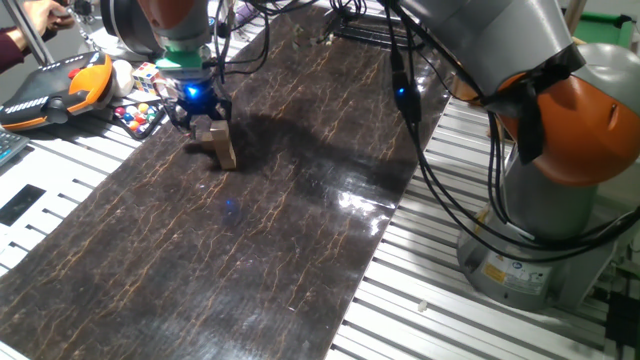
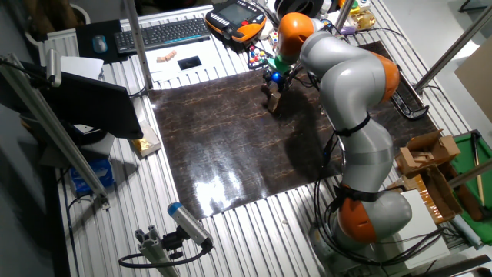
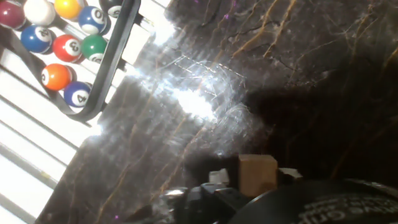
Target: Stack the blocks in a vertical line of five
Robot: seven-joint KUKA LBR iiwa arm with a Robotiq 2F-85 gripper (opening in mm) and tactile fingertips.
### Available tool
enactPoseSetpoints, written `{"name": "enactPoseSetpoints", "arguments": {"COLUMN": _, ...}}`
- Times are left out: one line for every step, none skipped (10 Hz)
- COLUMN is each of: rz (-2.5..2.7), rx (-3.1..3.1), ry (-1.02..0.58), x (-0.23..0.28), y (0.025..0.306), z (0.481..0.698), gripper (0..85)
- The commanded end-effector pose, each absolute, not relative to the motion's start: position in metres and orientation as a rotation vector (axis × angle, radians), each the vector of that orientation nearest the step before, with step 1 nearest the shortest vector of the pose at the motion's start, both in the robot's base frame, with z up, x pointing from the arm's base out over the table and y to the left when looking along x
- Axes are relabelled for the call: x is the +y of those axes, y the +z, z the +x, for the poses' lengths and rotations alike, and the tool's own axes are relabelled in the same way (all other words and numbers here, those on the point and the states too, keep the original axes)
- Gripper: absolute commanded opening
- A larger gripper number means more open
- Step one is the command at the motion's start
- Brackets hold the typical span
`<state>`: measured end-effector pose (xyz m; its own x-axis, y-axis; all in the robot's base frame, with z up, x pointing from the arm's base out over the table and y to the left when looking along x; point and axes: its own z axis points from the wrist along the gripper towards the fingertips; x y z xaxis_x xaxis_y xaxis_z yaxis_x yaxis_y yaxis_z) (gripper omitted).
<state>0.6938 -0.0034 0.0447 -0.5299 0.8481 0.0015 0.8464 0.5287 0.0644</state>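
A short leaning cluster of light-tan blocks (image 1: 222,150) stands on the dark marbled mat (image 1: 260,240) near the middle of its left edge. In the other fixed view the same blocks (image 2: 273,101) appear. My gripper (image 1: 205,120) hangs right over them, lit blue, with its dark fingers spread to either side of the top block (image 1: 207,129). The hand view shows one tan block (image 3: 257,174) low in the picture between the pale fingertips, with small gaps on both sides. How many blocks are stacked cannot be told.
A rack of billiard balls (image 3: 62,43) lies just left of the mat, also in the fixed view as billiard balls (image 1: 140,115). A Rubik's cube (image 1: 146,72) and an orange teach pendant (image 1: 50,90) sit beyond it. The arm's base (image 1: 540,200) stands to the right.
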Motion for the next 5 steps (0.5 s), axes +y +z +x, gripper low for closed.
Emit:
{"name": "enactPoseSetpoints", "arguments": {"rz": 1.510, "rx": 2.718, "ry": 0.087, "x": -0.0043, "y": 0.0438, "z": 0.6928, "gripper": 54.7}}
{"name": "enactPoseSetpoints", "arguments": {"rz": 1.510, "rx": 2.718, "ry": 0.087, "x": -0.0053, "y": 0.0419, "z": 0.6909, "gripper": 54.7}}
{"name": "enactPoseSetpoints", "arguments": {"rz": 1.510, "rx": 2.718, "ry": 0.090, "x": -0.0055, "y": 0.0404, "z": 0.6900, "gripper": 54.7}}
{"name": "enactPoseSetpoints", "arguments": {"rz": 1.511, "rx": 2.719, "ry": 0.091, "x": -0.0056, "y": 0.0395, "z": 0.6897, "gripper": 53.0}}
{"name": "enactPoseSetpoints", "arguments": {"rz": 1.509, "rx": 2.721, "ry": 0.093, "x": -0.0056, "y": 0.0382, "z": 0.6894, "gripper": 50.7}}
